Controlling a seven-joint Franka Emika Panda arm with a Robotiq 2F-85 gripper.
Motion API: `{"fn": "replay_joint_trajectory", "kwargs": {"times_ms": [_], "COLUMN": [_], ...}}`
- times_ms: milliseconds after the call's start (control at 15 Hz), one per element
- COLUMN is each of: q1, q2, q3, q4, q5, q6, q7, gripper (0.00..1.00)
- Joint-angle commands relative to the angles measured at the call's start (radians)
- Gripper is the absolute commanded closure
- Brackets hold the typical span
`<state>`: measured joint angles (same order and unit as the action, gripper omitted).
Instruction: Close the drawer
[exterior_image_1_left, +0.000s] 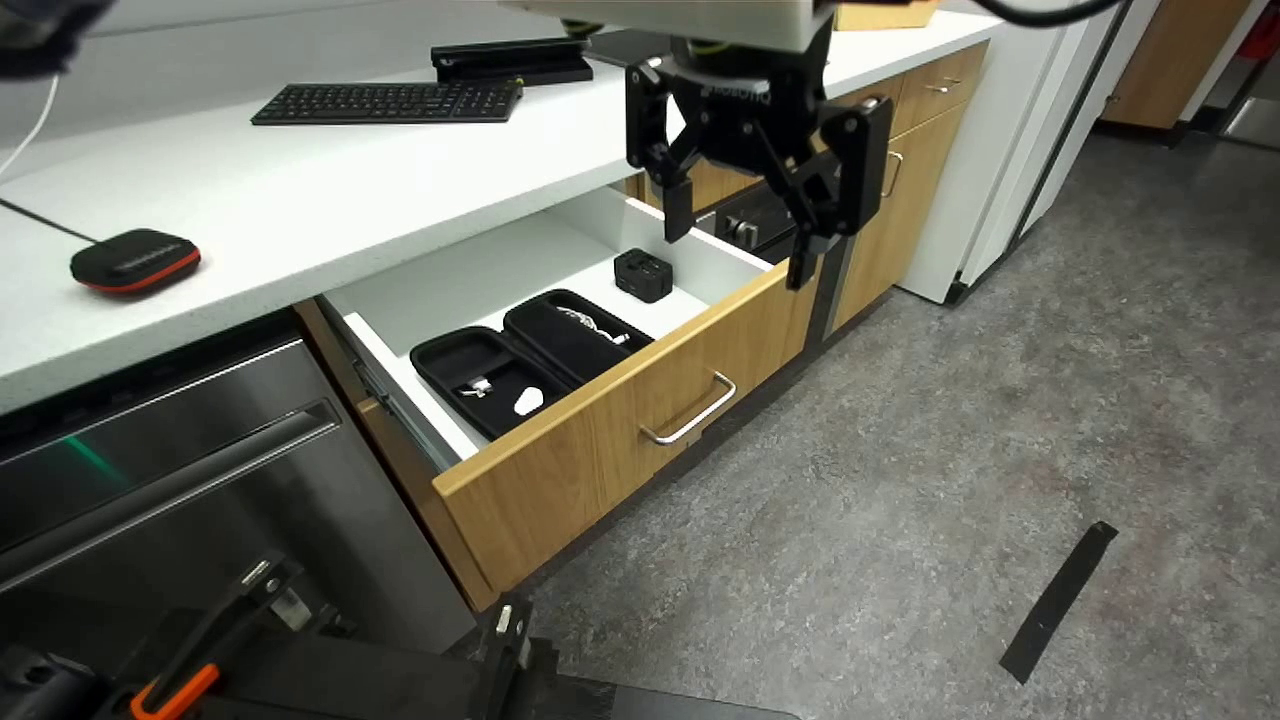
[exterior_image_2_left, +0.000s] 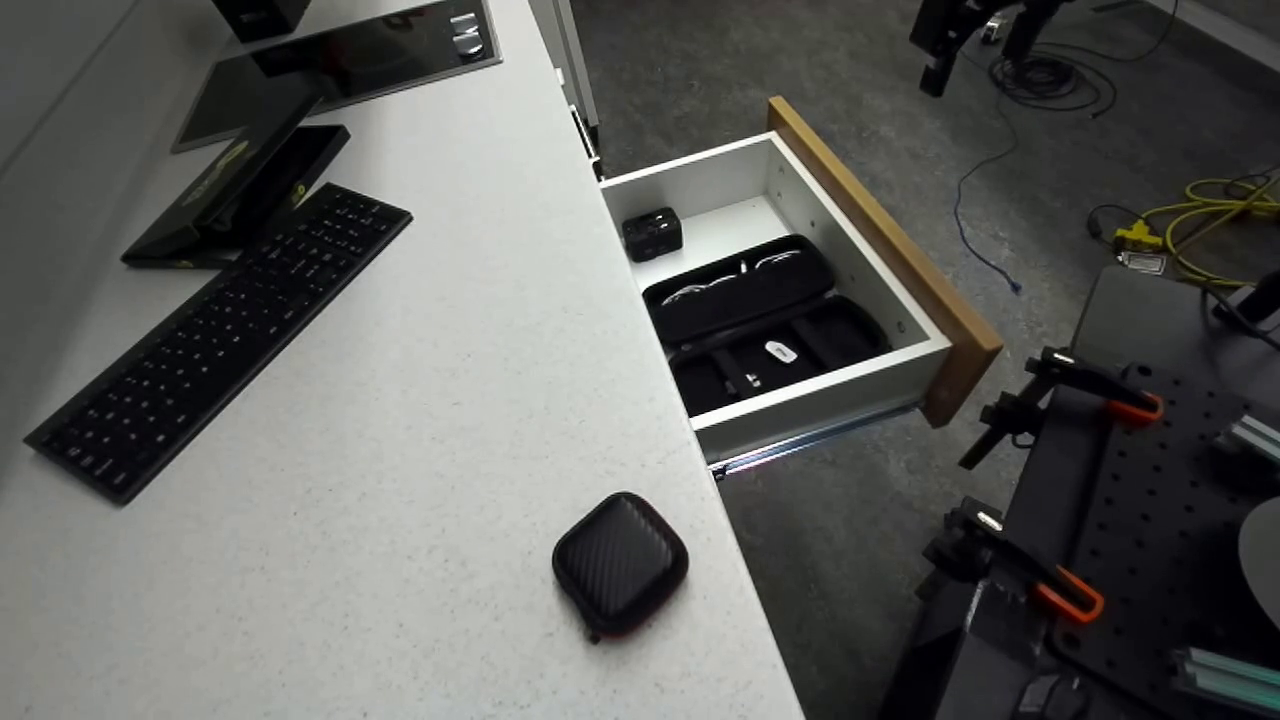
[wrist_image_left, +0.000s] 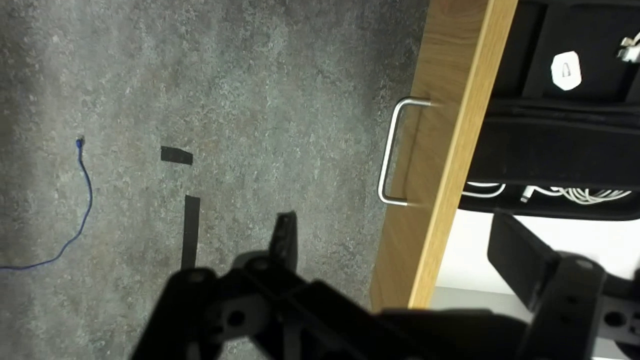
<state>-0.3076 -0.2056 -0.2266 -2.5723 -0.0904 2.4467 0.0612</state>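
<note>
The drawer (exterior_image_1_left: 570, 480) is pulled open from under the counter. Its light-wood front carries a silver bar handle (exterior_image_1_left: 697, 418), and its inner walls are white. It also shows in the other views (exterior_image_2_left: 880, 230) (wrist_image_left: 462, 145). Inside are an open black case (exterior_image_1_left: 575, 335) and a small black block (exterior_image_1_left: 643, 276). My gripper (exterior_image_1_left: 740, 240) is open and empty, above the far end of the drawer front in an exterior view. In the wrist view the gripper (wrist_image_left: 395, 230) has one finger over the floor and one over the drawer's inside. I see no contact with the drawer.
The white counter (exterior_image_2_left: 480, 350) overhangs the drawer and holds a keyboard (exterior_image_2_left: 220, 340) and a small black pouch (exterior_image_2_left: 620, 565). A steel appliance (exterior_image_1_left: 200, 500) and a black oven-like unit (exterior_image_1_left: 765, 215) flank the drawer. Black robot base with clamps (exterior_image_2_left: 1150, 480) stands opposite the drawer.
</note>
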Motion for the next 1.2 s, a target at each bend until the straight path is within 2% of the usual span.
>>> {"fn": "replay_joint_trajectory", "kwargs": {"times_ms": [0,200,733,933,1133], "q1": [-0.014,-0.018,0.027,0.038,0.031], "q2": [0.119,0.261,0.605,0.704,0.785], "q3": [0.004,-0.018,-0.093,-0.089,-0.055], "q4": [0.023,0.076,0.275,0.351,0.423], "q5": [-0.055,-0.054,0.027,0.078,0.157], "q6": [0.141,0.210,0.334,0.312,0.275], "q7": [0.100,0.167,0.276,0.285,0.271], "gripper": [0.00,0.00,0.00,0.00,0.00]}}
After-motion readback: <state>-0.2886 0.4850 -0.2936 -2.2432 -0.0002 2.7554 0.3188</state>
